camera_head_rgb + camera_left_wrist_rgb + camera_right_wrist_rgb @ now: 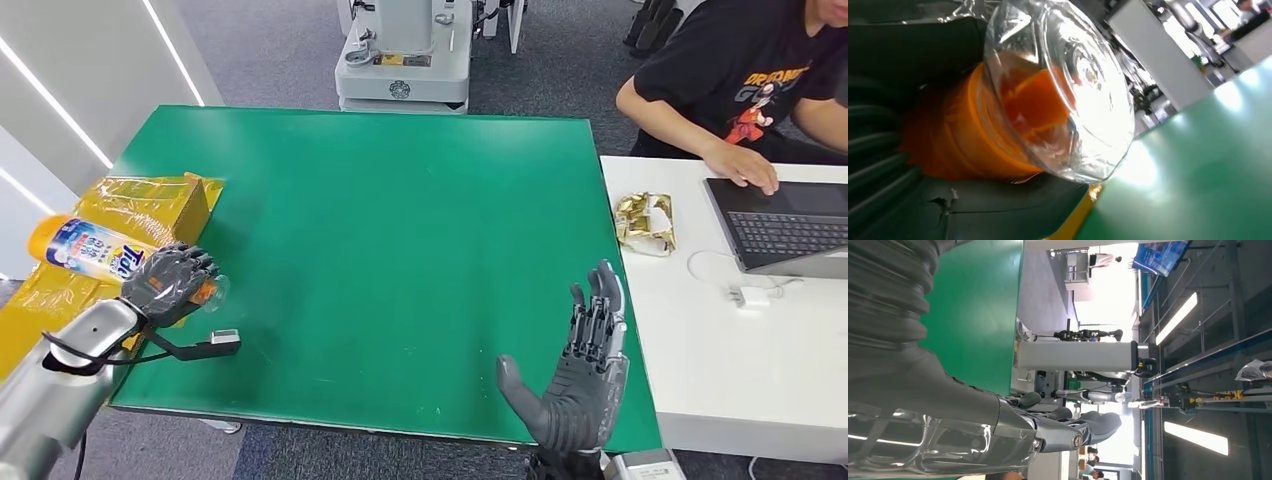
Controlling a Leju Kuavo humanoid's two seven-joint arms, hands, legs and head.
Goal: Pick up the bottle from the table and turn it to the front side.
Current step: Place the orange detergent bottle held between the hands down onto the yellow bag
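Observation:
A bottle (pixel 85 248) with a blue-and-white label, orange body and clear cap lies tilted at the green table's left edge, held by my left hand (pixel 170 282), whose fingers wrap its cap end. Up close, the clear cap (pixel 1068 95) over the orange neck sits between my dark fingers (pixel 998 210). My right hand (pixel 580 370) stands upright at the table's near right edge, fingers spread, nothing in it. Its fingers (pixel 1068 432) point out past the table's edge in the right wrist view.
A yellow-wrapped box (pixel 150 205) lies under and behind the bottle at the left edge of the green table (pixel 400 230). A white desk (pixel 740 370) to the right carries a laptop, a gold wrapper (pixel 645 222) and a cable; a person sits there.

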